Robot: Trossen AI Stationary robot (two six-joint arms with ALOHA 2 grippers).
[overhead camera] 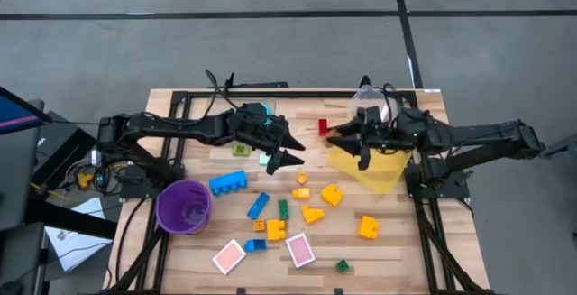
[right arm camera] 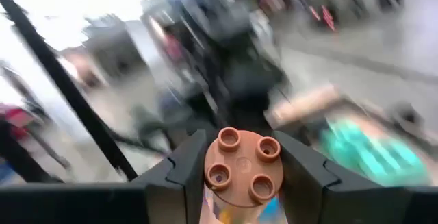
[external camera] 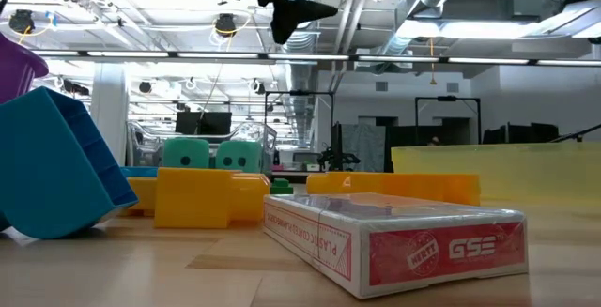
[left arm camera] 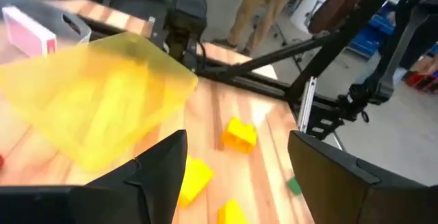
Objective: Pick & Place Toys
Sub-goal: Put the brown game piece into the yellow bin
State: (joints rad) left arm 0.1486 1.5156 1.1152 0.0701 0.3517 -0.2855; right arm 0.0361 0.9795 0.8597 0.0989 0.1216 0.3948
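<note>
Nearest to us in the low view lies a pink card pack (external camera: pixel 404 241) flat on the tabletop (external camera: pixel 141 279), with a blue brick (external camera: pixel 56 166) tilted beside it and a yellow brick (external camera: pixel 192 196) just behind.

From above we see our left claw (overhead camera: pixel 287 149) over the middle of the tabletop, above the scattered bricks; its fingers (left arm camera: pixel 154 172) stand apart with nothing between them.

Our right claw (overhead camera: pixel 347 142) hangs over the yellow bin (overhead camera: pixel 370 170) at the right rear, clenched on a round orange brick (right arm camera: pixel 243 167) with four studs.

Yellow bricks (overhead camera: pixel 332 195) and green bricks (overhead camera: pixel 282 209) lie loose in the centre, and two pink cards (overhead camera: pixel 299 249) rest near the front edge.

A purple cup (overhead camera: pixel 184 207) stands at the left. A red brick (overhead camera: pixel 323 126) sits just beside the bin.
</note>
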